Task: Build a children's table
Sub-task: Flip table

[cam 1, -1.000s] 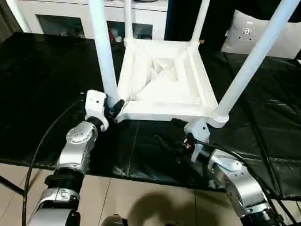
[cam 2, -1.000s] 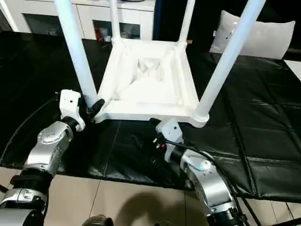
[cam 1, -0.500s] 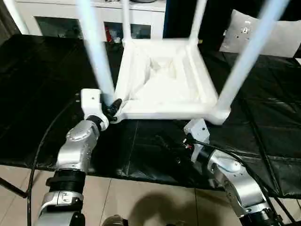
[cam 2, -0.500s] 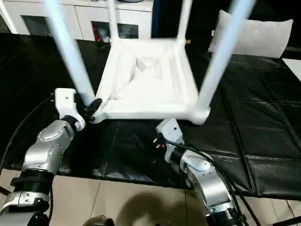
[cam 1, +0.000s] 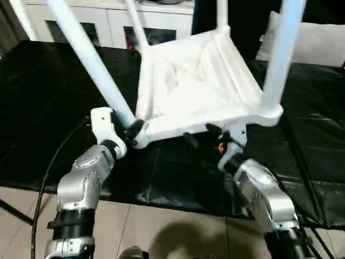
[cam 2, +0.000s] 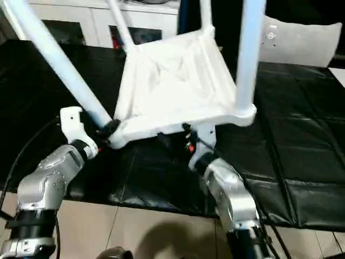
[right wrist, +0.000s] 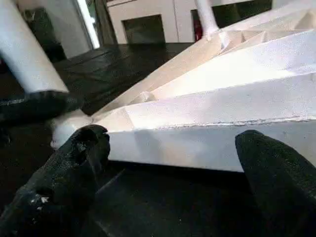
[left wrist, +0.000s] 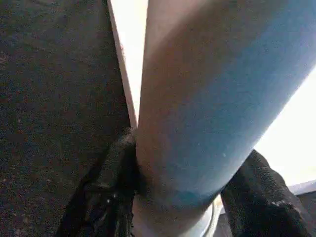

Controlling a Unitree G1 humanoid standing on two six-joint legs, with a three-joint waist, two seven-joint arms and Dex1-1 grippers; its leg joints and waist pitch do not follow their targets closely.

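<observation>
The children's table (cam 1: 194, 81) lies upside down on the black sheet and is tilted, its near right corner (cam 1: 269, 114) lifted. Its white legs point up and lean to the left. My left gripper (cam 1: 131, 129) is shut on the near left leg (cam 1: 91, 59) just above its corner socket. In the left wrist view the black fingers (left wrist: 106, 182) press both sides of that leg (left wrist: 197, 98). My right gripper (cam 1: 202, 135) stands open at the raised near edge of the top. In the right wrist view, the white rim (right wrist: 207, 138) runs between its spread fingers (right wrist: 74, 168).
A black sheet (cam 1: 43, 97) covers the work surface, and its front edge drops to a tiled floor (cam 1: 161, 232). A white cabinet with glass doors (cam 1: 81, 21) stands behind. A white cushion (cam 1: 318, 43) lies at the back right.
The table has tipped: its near right corner rose and the legs now lean left. My right gripper moved to the raised near edge. My left gripper kept its hold on the leg.
</observation>
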